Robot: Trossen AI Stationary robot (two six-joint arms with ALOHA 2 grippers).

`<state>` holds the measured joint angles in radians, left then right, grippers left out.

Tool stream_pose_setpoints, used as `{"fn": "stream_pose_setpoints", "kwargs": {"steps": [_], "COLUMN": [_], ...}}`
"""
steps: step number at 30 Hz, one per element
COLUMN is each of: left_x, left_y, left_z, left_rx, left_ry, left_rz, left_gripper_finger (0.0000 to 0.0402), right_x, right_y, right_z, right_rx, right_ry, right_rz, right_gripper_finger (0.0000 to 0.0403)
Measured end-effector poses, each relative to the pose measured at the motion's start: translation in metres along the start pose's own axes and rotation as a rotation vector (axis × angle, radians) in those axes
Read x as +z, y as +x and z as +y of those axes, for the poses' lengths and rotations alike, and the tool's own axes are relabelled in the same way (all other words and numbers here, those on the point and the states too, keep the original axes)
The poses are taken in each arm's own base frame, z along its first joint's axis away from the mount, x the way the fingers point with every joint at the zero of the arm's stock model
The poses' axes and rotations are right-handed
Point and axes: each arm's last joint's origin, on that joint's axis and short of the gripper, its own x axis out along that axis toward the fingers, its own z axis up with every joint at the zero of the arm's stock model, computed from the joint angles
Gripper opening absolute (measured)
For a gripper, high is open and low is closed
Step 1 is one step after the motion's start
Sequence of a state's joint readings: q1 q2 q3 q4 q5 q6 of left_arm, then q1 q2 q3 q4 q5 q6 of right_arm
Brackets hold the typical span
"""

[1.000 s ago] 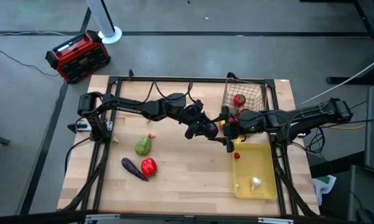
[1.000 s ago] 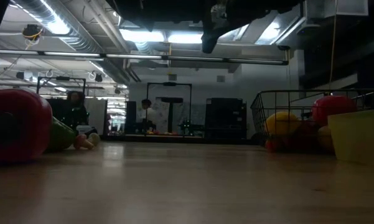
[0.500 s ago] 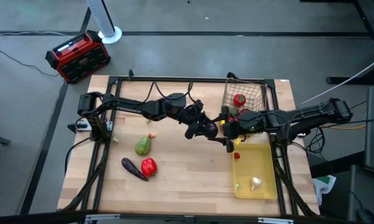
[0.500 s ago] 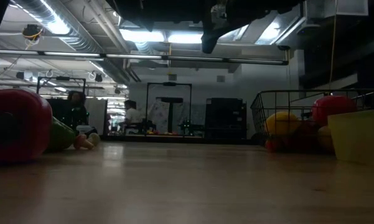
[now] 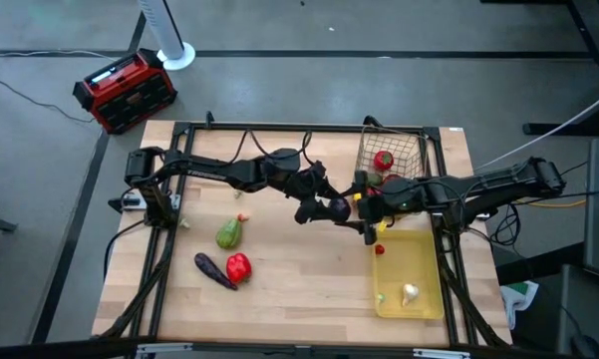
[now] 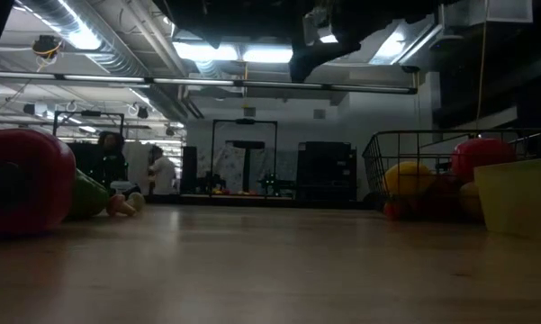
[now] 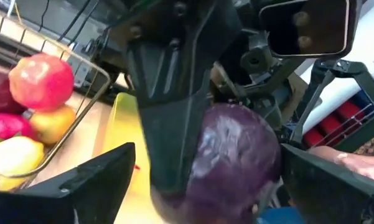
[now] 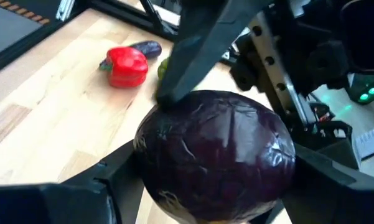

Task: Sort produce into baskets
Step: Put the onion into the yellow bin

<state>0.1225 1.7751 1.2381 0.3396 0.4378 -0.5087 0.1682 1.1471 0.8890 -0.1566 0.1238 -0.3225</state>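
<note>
A round, dark purple cabbage-like toy vegetable (image 8: pixel 215 155), glossy with pale veining, hangs above the table's middle, just off the wire basket's near corner. The right gripper (image 5: pixel 364 211) holds it: its two dark fingers (image 8: pixel 99 180) sit against opposite flanks of the ball. The left gripper (image 5: pixel 319 207) meets it from the other side with its fingers (image 7: pixel 93 180) spread wide, clear of the purple surface on both sides; in the left wrist view one right-gripper finger lies across the ball's face.

The dark wire-mesh square basket (image 5: pixel 404 150) stands at the table's far right corner with a red apple-like fruit (image 5: pixel 383 161) and yellow and other red pieces inside. The shallow yellow plastic tray (image 5: pixel 424 284) lies just nearer along the right edge, holding a white garlic piece (image 5: pixel 410 293) and a small red piece (image 5: pixel 380 249).

Bare wood lies open below both grippers. Well apart on the left half lie a green avocado-like piece (image 5: pixel 229 234), a red pepper (image 5: pixel 238 266) and a purple eggplant (image 5: pixel 212 268).
</note>
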Motion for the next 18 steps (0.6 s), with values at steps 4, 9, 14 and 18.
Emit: {"fn": "stream_pose_setpoints", "kwargs": {"steps": [4,9,14,18], "left_x": [0.004,0.003,-0.001,-0.006], "left_y": [-0.008,-0.014,-0.017,-0.015], "left_z": [0.012,0.022,0.025,0.023], "left_rx": [0.0,-0.021,-0.064,-0.063], "left_ry": [-0.03,-0.071,-0.107,-0.118], "left_rz": [0.044,0.109,0.185,0.22], "left_gripper_finger": [0.0386,0.0386,0.0386,0.0386], "right_x": [0.0,0.001,-0.008,-0.022], "right_y": [-0.01,-0.027,-0.039,-0.048], "right_z": [0.007,0.023,0.042,0.059], "right_rx": [-0.004,0.038,0.125,0.176], "right_ry": [-0.019,0.003,0.123,0.218], "right_rz": [0.036,0.07,0.194,0.374], "right_gripper_finger": [0.0291,0.0292,0.0292,0.0292]}}
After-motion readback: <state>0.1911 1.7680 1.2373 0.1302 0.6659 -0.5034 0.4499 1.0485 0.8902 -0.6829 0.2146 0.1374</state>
